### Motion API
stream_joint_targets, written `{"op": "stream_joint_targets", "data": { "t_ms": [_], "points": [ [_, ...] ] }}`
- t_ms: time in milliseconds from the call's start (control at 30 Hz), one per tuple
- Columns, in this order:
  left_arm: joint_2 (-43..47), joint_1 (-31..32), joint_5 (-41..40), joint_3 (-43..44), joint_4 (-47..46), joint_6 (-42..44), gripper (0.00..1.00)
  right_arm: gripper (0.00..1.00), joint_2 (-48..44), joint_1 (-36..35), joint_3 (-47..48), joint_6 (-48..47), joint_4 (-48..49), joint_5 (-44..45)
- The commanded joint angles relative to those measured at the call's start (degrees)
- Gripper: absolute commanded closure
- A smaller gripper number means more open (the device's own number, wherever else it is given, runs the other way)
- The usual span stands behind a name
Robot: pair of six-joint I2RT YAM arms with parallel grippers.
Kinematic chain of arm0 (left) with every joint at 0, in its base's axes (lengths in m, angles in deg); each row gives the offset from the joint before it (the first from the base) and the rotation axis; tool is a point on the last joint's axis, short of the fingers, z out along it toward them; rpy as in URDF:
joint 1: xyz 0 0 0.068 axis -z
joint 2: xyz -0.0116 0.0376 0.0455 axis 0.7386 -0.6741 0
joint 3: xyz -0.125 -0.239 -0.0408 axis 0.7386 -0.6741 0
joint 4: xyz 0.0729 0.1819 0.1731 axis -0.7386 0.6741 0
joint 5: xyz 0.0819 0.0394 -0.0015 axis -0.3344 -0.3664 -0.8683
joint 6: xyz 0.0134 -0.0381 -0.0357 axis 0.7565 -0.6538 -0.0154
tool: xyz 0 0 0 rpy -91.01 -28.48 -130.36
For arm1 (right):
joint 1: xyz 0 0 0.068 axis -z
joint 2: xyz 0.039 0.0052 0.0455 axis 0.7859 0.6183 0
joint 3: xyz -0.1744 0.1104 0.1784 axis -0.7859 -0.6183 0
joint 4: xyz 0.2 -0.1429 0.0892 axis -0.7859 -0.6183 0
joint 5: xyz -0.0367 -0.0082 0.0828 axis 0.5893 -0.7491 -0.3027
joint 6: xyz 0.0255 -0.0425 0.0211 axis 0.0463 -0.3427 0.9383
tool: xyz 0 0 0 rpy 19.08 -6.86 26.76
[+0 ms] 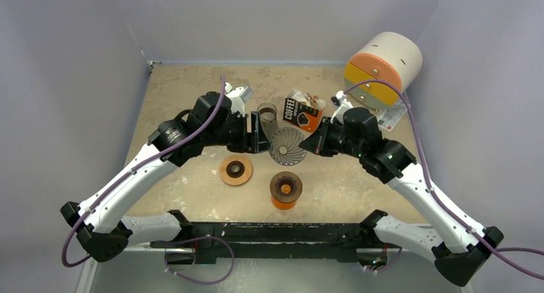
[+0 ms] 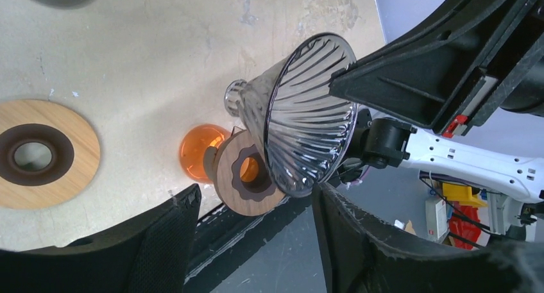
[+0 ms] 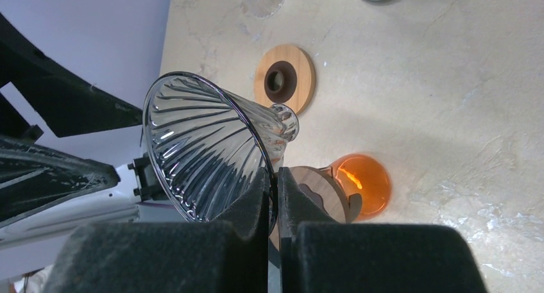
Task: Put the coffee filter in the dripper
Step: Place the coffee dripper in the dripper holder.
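the table (image 1: 186, 100) is a beige stone-look slab, and the glass dripper (image 1: 287, 145) sits near its middle, between the two arms. far to the right of the dripper and beyond it, a large cream drum (image 1: 383, 65) with orange and yellow end faces leans at the wall.

the right gripper (image 3: 274, 177) comes in from the dripper's right. its jaws are pinched nearly together on the ribbed rim and hold the dripper, which appears clear of the table. the left gripper (image 1: 262, 133) stands just at the dripper's left with its jaws spread wide. its fingers (image 2: 173, 229) are both on the left side of the cone's mouth, and whether they touch the glass cannot be told.

just behind the dripper, a little to the right, stands a packet (image 1: 301, 111) printed "coffee". whether it holds the coffee filter cannot be told.

in front of the dripper and to the left, a flat wooden ring (image 1: 235, 170) lies on the table. straight in front of the dripper is an orange glass vessel (image 1: 285, 190) with a wooden collar. behind the dripper, slightly left, stands a small clear cup (image 1: 267, 111).
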Motion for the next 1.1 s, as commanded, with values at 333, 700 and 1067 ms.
{"op": "stream_joint_targets", "data": {
  "t_ms": [333,700,1067],
  "points": [
    [-1.6,-0.2,1.7,-2.3,-3.6,-0.8,0.59,1.00,0.9,-5.1,3.7,1.6,1.6,3.8],
    [-2.3,-0.2,2.9,-3.3,-5.0,-0.7,0.92,1.00,1.5,-7.5,4.5,2.2,2.2,5.4],
    [-2.0,-0.2,5.4,-2.7,-2.9,-2.5,1.00,1.00,2.5,-9.9,6.1,2.0,-1.4,7.8]
  ]
}}
